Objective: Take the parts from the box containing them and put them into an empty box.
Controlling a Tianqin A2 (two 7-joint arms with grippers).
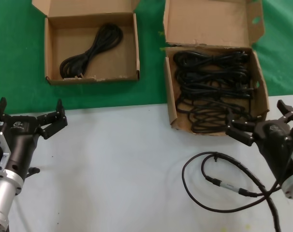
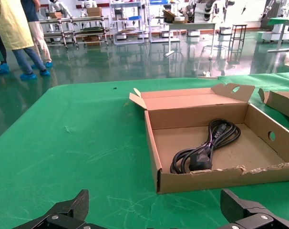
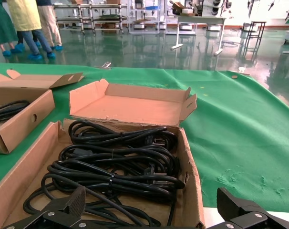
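Coiled black power cords (image 1: pixel 212 92) fill the bulging brown cardboard box (image 1: pixel 170 104); one cord (image 1: pixel 91 50) lies in the wide low box (image 1: pixel 137 53); right gripper (image 1: pixel 262 123) spread wide at the full box's front; left gripper (image 1: pixel 28 118) wide over the worktop (image 1: pixel 117 164).

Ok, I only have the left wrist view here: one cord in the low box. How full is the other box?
Observer: The tall-flap box holds several coiled cords, lying side by side.
Operator: And the right gripper?
Observer: The right gripper hovers open at that box's near right corner, holding nothing. The left gripper is open over the white surface.
Operator: Anything loose on the table?
Observer: A thin cable with metal connectors lies on the white surface in front of the tall-flap box.
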